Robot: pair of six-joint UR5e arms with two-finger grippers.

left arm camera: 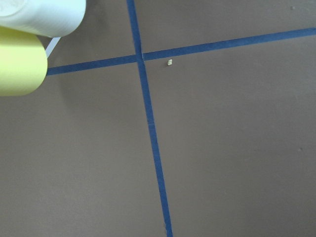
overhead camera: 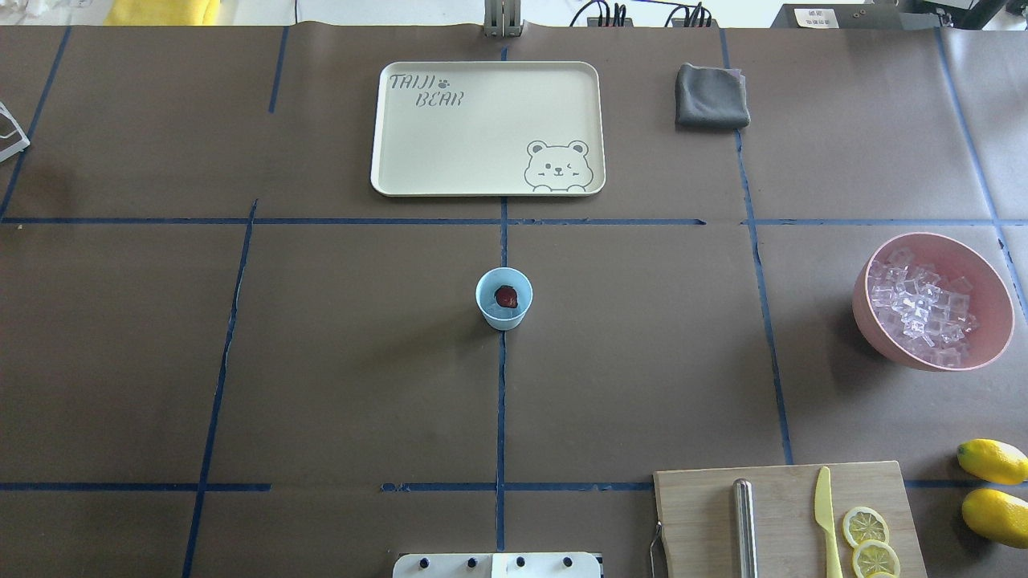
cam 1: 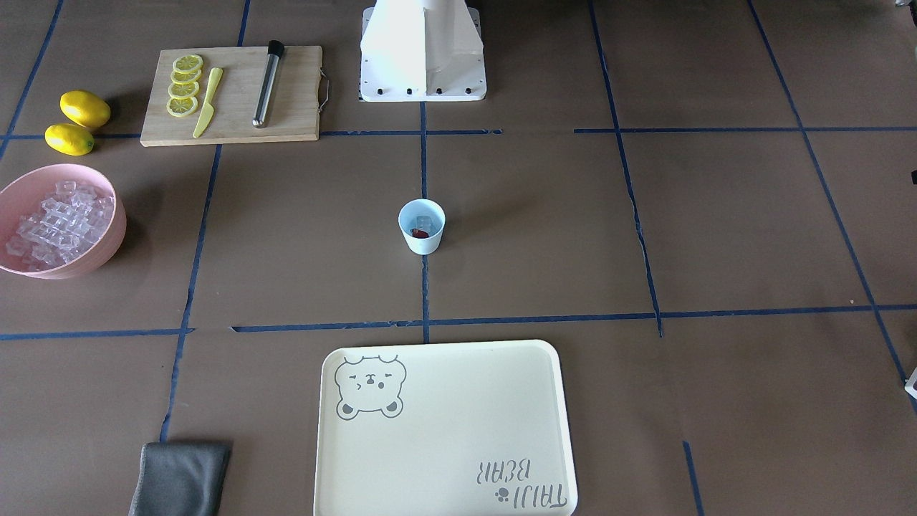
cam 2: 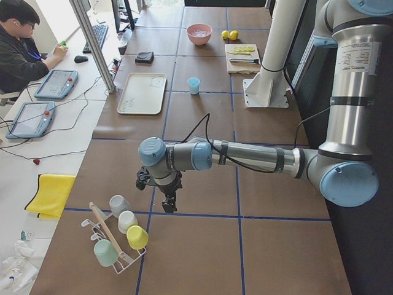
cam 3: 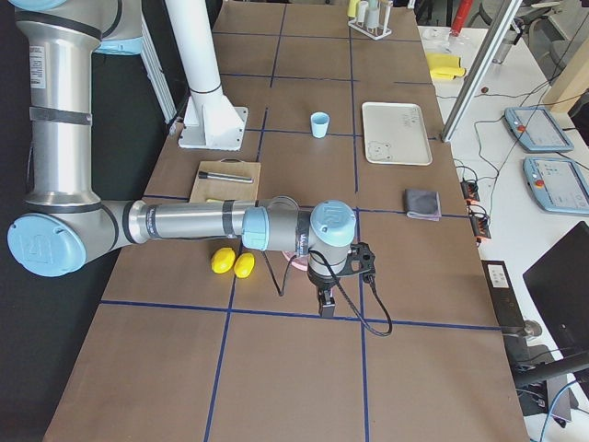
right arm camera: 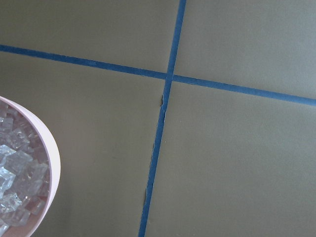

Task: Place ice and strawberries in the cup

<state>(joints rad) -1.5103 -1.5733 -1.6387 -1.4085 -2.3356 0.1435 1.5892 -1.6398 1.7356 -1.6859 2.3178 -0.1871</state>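
Front-facing: small light blue tapered plastic cup (cam 1: 421, 228) is seen upright at the centre of the brown paper-covered worktop (cam 1: 645, 215), on a blue tape line. Inside it are a tiny red strawberry (cam 1: 420, 233) and one clear ice cube (cam 1: 425, 221). A large pink bowl (cam 1: 113, 240) of loose ice cubes (cam 1: 54, 226) is set at view left, well apart from the cup. Two yellow lemons (cam 1: 84, 108) lie beside a wooden cutting board (cam 1: 294, 107), on which lemon slices (cam 1: 184, 86), a yellow plastic knife (cam 1: 208, 102) and a steel muddler (cam 1: 266, 84) are laid. A cream bear-print tray (cam 1: 458, 430) and a grey folded cloth (cam 1: 180, 479) are at the near edge.

Overhead: the strawberry is seen on top of pale ice in the cup.

Exterior left: left pincer (cam 2: 167, 206) is pointed down over the worktop, near a wire rack of small cups (cam 2: 120, 236), well apart from the blue cup. Jaws are open.

Exterior right: right pincer (cam 3: 325, 302) is pointed down near the lemons; the bowl is mostly hidden behind the wrist. Jaws are open.

Left wrist: tape crossing, with yellow and white rack cups in the top-left corner.

Right wrist: tape crossing, with the bowl rim and ice at lower left.
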